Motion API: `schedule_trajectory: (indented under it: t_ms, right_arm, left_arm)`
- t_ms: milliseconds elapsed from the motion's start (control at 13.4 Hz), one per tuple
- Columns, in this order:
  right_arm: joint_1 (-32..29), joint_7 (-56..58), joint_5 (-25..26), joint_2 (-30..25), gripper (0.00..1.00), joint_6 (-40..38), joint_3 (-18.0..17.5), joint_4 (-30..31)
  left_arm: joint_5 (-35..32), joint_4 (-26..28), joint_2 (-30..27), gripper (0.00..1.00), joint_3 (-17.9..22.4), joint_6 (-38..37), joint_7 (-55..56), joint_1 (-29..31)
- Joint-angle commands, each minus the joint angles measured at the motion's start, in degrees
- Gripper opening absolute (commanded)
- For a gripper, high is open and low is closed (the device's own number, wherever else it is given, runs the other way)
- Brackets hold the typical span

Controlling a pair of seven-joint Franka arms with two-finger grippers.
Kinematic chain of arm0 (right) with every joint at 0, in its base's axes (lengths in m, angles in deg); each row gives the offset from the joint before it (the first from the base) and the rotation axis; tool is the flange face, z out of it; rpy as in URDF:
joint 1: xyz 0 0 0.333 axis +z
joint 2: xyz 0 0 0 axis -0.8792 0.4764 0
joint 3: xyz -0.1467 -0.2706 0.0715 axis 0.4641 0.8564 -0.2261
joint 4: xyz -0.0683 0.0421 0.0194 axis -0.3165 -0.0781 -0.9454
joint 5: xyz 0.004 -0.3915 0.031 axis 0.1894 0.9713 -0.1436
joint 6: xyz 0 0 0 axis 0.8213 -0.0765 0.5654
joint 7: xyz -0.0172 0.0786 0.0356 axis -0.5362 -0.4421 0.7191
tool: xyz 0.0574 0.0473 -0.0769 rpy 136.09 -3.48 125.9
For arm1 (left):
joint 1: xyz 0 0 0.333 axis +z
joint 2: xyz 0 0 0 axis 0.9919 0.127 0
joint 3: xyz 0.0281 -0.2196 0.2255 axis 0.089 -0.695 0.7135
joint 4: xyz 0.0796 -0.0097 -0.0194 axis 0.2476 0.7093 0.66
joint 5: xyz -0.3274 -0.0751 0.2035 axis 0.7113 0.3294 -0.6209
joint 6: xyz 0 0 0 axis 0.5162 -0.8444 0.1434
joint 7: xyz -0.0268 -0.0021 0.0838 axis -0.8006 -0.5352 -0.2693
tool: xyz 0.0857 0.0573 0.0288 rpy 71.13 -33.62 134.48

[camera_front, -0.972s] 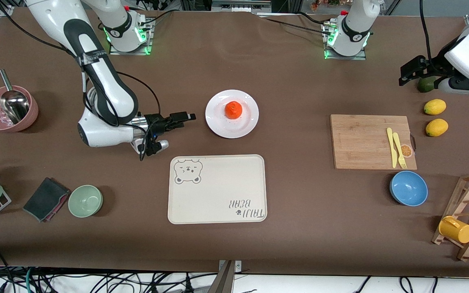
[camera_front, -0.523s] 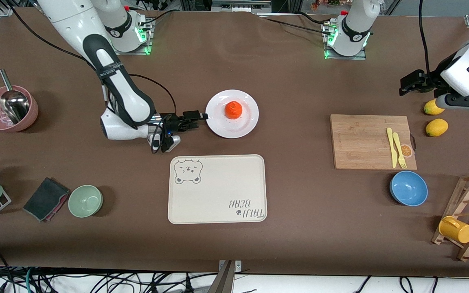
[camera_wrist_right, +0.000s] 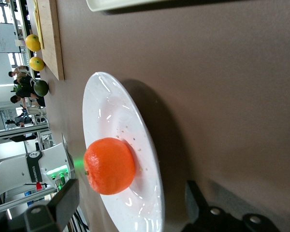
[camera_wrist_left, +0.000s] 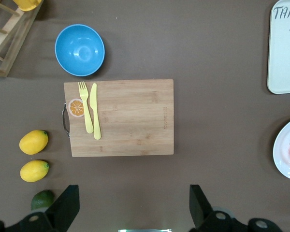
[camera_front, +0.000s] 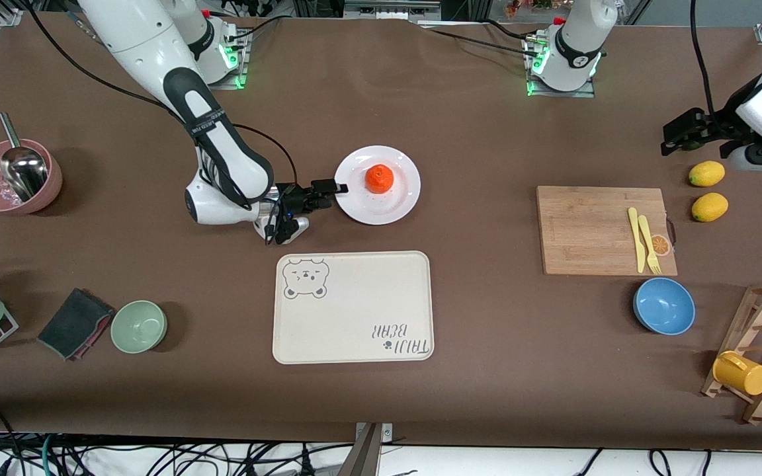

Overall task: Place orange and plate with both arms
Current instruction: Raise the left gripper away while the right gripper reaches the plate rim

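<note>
The plate [camera_front: 377, 185], carrying the orange [camera_front: 379, 178], is being straddled at its rim by the open, empty right claw [camera_front: 336, 188] for gripping; the left claw [camera_front: 675, 135] is being held wide open, empty, above the bench [camera_front: 473, 132].

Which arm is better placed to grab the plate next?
Right. The right gripper is open at the rim of the plate that carries the orange; the left gripper is open, up by the lemons.
</note>
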Motion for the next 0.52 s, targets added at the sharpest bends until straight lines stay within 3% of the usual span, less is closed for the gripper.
schedule_trajectory:
  t_ms: [0, 448]
  right_arm:
    - [1.82, 2.47, -1.85, 1.11, 0.84, 1.70, -0.08, 0.14]
    - [3.58, 3.96, -1.94, 1.99, 0.16, 3.20, -0.08, -0.21]
  left_arm:
    - [-0.74, -1.64, 0.21, 1.00, -0.49, -0.78, -1.37, 0.85]
    - [-0.74, -2.78, 0.39, 1.00, -0.75, -0.60, -1.02, 0.06]
